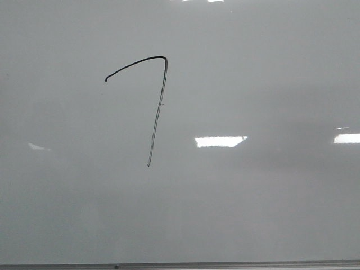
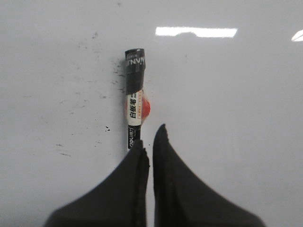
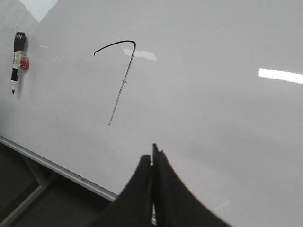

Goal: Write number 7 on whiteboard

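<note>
Reading the board first: the thin black hand-drawn number 7 [image 1: 157, 107] sits left of centre on the large glossy pale grey-white whiteboard [image 1: 270, 208], curved top stroke, sharp corner, long slanted downstroke, apparently complete.

Item, marker: a black-capped whiteboard marker with a white label and a red patch [image 2: 134, 101] rests against the board, apart from the figure. Your left gripper [image 2: 150, 142] is the nearer; the marker lies directly ahead of its tips, long axis running straight away from the jaws, one tip at the marker's near end. Those jaws stand almost shut with a narrow gap, holding nothing.

Item, right gripper [image 3: 153, 153]: jaws pressed together, empty, well apart from the marker [image 3: 18, 61], the 7 [image 3: 120, 78] between them.

Item, lettering: white capitals on the black cap, seemingly "NAN", cut off; Chinese characters on the label; "deli"-like print near the tip, uncertain.

Judgement: writing looks done; you have little left but withdrawal.
</note>
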Controlling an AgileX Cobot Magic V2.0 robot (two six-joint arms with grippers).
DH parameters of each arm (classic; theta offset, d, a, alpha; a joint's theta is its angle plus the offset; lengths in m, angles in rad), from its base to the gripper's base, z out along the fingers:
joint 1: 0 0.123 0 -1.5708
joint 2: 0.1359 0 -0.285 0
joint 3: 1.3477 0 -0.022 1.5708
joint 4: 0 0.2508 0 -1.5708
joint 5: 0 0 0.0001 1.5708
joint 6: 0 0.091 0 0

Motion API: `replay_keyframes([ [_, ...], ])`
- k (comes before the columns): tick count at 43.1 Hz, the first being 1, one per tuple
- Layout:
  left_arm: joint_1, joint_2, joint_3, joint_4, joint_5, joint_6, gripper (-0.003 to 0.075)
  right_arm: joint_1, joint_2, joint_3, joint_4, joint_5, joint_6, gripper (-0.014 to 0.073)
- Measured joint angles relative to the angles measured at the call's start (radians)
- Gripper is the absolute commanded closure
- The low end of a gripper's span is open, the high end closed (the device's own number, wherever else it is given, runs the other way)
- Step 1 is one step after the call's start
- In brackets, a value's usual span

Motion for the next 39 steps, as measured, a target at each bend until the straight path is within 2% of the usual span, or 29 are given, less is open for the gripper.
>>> replay_keyframes([
  [6, 0.000, -0.224, 0.012, 0.000, 0.096, 0.000, 0.0741, 0.000, 0.000, 0.000, 0.000, 0.000, 0.000, 0.0663],
  [11, 0.000, -0.305, 0.012, 0.000, 0.100, 0.000, 0.0741, 0.000, 0.000, 0.000, 0.000, 0.000, 0.000, 0.0663],
  [32, 0.000, -0.332, 0.012, 0.000, 0.108, 0.000, 0.0741, 0.000, 0.000, 0.000, 0.000, 0.000, 0.000, 0.0663],
  [39, 0.000, -0.354, 0.074, 0.016, 0.008, 0.000, 0.0741, 0.000, -0.001, 0.000, 0.000, 0.000, 0.000, 0.0663],
])
